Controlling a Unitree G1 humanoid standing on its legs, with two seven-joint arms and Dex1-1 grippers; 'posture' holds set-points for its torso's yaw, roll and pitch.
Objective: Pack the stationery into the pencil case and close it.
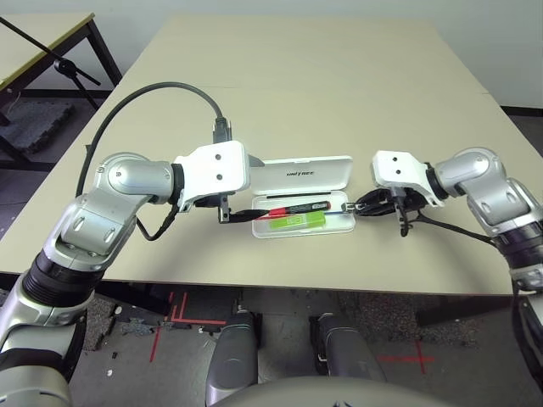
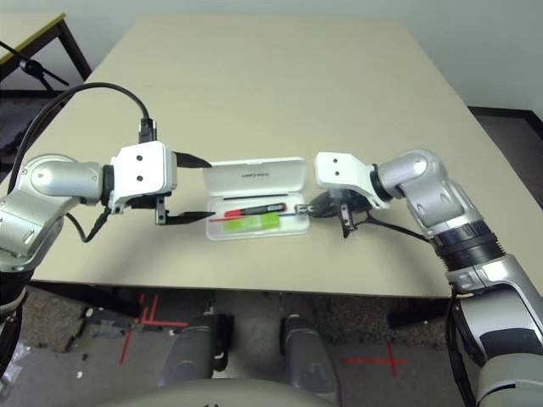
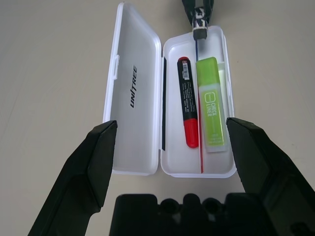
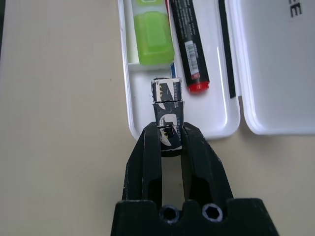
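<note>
Jaws first: our right gripper [image 4: 167,138] has its two black fingers pressed together on the small black-and-white eraser [image 4: 166,109], which sticks out past the fingertips over the right end of the tray. We cannot tell whether the eraser touches the tray floor or hangs just above it. Our left gripper [image 3: 167,142] stands with its fingers spread wide and holds nothing; it sits just left of the pencil case [image 1: 303,197], and we cannot make out whether a fingertip touches the case's left edge.

The case lies open near the front edge of the table [image 1: 339,85], between our two grippers, its lid [image 3: 135,88] folded flat on the far side of the tray. In the tray we count one red marker [image 3: 188,105] and one lime-green highlighter [image 3: 211,105], lying lengthwise side by side, the marker on the far side next to the lid. That makes three stationery pieces with the eraser, and one case.

From the head camera the eraser is plainly visible beyond our right gripper's fingers. The thin red and blue stripe on the tray floor runs between the marker and the highlighter and is partly covered.
</note>
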